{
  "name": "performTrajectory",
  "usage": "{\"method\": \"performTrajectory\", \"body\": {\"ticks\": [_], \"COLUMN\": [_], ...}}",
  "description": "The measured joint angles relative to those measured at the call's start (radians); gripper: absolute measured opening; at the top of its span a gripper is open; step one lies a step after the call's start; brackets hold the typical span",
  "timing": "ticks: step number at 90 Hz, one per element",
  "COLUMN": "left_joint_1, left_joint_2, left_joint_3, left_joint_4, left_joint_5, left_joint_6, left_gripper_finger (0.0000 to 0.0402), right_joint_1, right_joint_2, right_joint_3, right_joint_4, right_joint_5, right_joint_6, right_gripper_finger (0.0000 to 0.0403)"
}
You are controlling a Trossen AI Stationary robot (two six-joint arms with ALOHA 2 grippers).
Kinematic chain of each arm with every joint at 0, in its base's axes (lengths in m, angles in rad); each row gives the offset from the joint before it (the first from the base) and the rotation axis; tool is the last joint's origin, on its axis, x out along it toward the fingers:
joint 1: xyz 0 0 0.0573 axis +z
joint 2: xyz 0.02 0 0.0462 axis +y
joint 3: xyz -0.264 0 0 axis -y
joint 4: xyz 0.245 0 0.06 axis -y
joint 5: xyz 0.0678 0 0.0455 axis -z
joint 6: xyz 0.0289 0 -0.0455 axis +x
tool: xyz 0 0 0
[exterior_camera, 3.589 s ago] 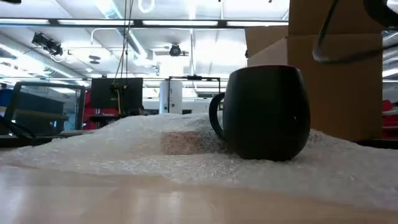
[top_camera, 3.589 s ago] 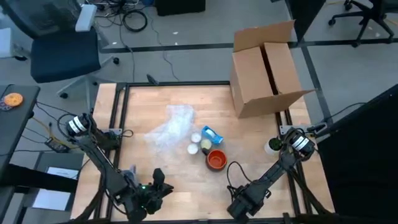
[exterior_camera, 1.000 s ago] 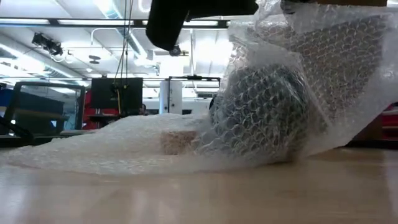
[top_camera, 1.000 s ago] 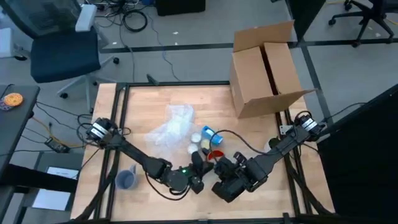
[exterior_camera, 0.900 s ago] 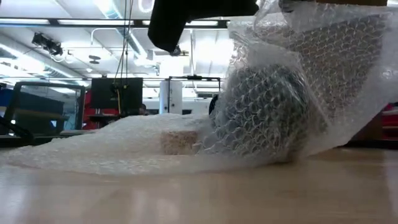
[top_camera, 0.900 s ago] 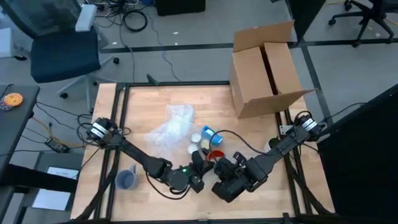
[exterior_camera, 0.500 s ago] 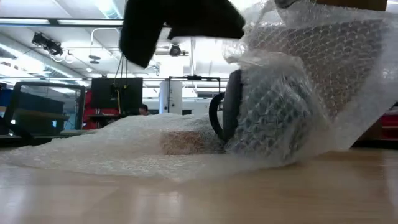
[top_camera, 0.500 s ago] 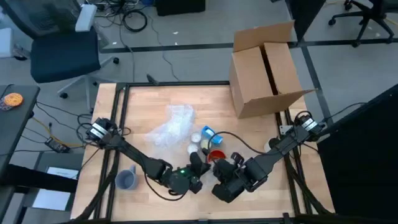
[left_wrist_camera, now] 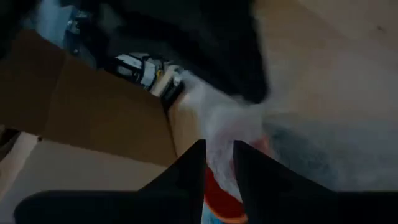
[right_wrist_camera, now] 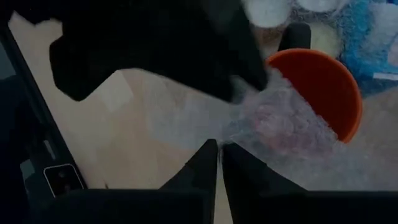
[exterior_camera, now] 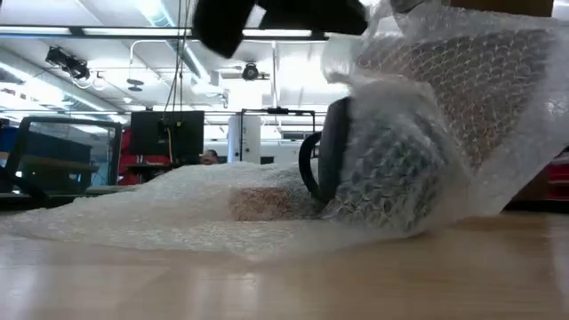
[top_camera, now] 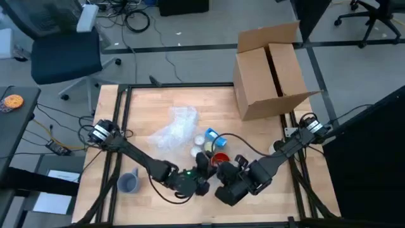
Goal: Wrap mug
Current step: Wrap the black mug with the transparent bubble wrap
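Observation:
The mug (exterior_camera: 373, 169), dark outside and orange inside (right_wrist_camera: 323, 93), stands upright on a sheet of bubble wrap (exterior_camera: 178, 209) near the table's front middle. One flap of the wrap (exterior_camera: 444, 98) is drawn up and over the mug. The handle (exterior_camera: 308, 169) and the side next to it are bare. My left gripper (top_camera: 201, 166) and my right gripper (top_camera: 223, 173) meet just above the mug, both shut on the wrap. In the high view the arms hide most of the mug. My left gripper has a bunched bit of bubble wrap (left_wrist_camera: 217, 146) between its two fingers, coming from above the mug; one layer or several, I cannot tell. The wrap hangs from there over the mug. My right gripper pinches the raised flap's edge (right_wrist_camera: 249, 121) between its nearly closed fingers, from above on the mug's near side. The flap slopes from there down over the mug's rim to the table (exterior_camera: 498, 200).
An open cardboard box (top_camera: 272, 69) stands at the table's far right. A loose heap of bubble wrap (top_camera: 174, 130), a blue item (top_camera: 215, 136) and small white lids (top_camera: 197, 150) lie just beyond the mug. A grey cup (top_camera: 128, 182) sits by the table's left edge.
The wrap that covered more of the mug a few seconds ago has drawn back off the handle side, leaving the handle and the wall beside it bare. The rest stays draped over the mug. My left gripper has shifted a little sideways above the mug and come back.

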Motion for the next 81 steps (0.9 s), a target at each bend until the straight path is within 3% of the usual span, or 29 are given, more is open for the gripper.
{"method": "performTrajectory", "body": {"ticks": [14,31,52,81], "left_joint_1": [0.004,0.021,0.056,0.068], "left_joint_2": [0.000,0.000,0.000,0.000], "left_joint_3": [0.000,0.000,0.000,0.000], "left_joint_4": [-0.075,-0.042,-0.026,-0.031], "left_joint_5": [-0.005,-0.041,-0.103,-0.103], "left_joint_6": [-0.022,-0.040,-0.136,-0.264], "left_gripper_finger": [0.0067,0.0065,0.0007,0.0000], "right_joint_1": [-0.002,-0.002,-0.022,-0.036], "right_joint_2": [0.000,0.000,-0.021,-0.103], "right_joint_3": [0.000,0.000,0.000,0.000], "right_joint_4": [0.001,0.013,0.036,0.043], "right_joint_5": [0.000,0.001,0.027,0.030], "right_joint_6": [0.000,0.000,0.002,-0.073], "right_gripper_finger": [0.0000,0.0000,0.0000,0.0020]}}
